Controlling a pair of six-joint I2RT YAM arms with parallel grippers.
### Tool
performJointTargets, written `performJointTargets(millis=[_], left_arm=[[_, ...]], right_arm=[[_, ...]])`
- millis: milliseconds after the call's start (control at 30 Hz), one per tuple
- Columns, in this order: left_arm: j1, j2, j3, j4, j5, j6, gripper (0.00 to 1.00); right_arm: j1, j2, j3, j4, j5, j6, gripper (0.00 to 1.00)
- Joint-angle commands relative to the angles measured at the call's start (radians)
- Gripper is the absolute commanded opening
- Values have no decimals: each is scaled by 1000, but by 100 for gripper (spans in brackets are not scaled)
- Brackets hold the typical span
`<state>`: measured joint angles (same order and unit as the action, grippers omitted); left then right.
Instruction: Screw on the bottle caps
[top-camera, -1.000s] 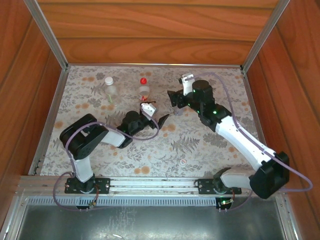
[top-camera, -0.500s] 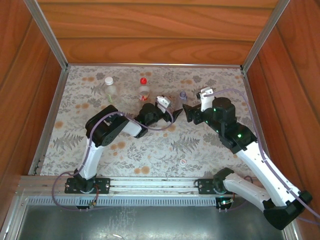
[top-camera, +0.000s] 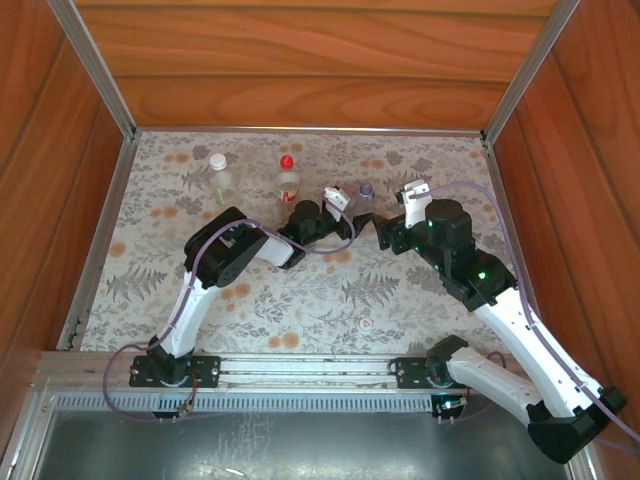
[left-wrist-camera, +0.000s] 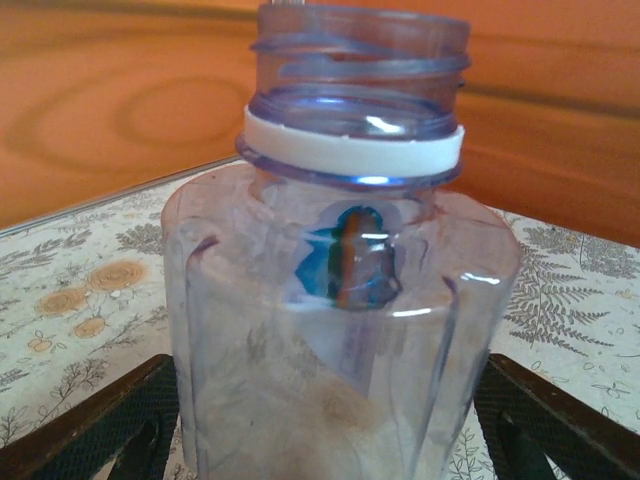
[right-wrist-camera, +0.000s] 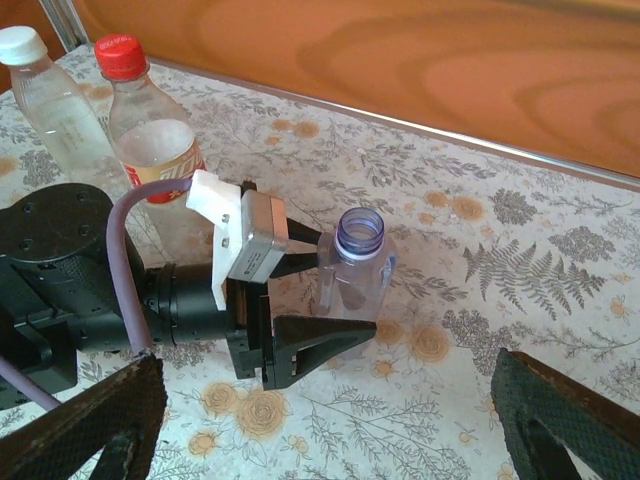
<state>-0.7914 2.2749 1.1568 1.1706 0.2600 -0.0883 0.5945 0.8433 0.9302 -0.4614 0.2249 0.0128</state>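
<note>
Plainly upright, purple bottle, open neck upward

No legible writing.
The orange label on the red-capped bottle, upper left in the right wrist view, is too blurred to read.

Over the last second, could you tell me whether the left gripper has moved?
Yes. The left gripper moved right, away from the red-capped bottle, and now straddles the uncapped bluish bottle.
</note>
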Motion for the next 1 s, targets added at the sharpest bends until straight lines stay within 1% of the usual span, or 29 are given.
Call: performJointTargets(millis=[0, 333, 533, 667, 733, 767, 833, 967], left_arm=[[3, 15, 17, -2, 17, -19, 77], [6, 14, 25, -2, 18, -22, 64], [6, 2, 13, -2, 17, -8, 60], [5, -20, -4, -2, 21, 1, 60], [4, -40, -26, -2, 23, 15, 60], [4, -50, -37, -2, 23, 18, 60], [4, -74, -66, -1, 26, 23, 60], [5, -119, -119, 2, 42, 31, 59]], right_arm=[[-8, -15, -11, 0, 15, -4, 90], [-7, -19, -19, -1, 5, 4, 89], [-7, -19, -25, 0, 5, 4, 89], [-8, -21, -33, -5, 3, 12, 90], [-7, -26, -39, -5, -23, 18, 90], [-7, -29, -45, -1, -36, 16, 95], [-7, -44, -68, 21, -61, 39, 99], [-7, -71, -102, 36, -78, 90, 100]])
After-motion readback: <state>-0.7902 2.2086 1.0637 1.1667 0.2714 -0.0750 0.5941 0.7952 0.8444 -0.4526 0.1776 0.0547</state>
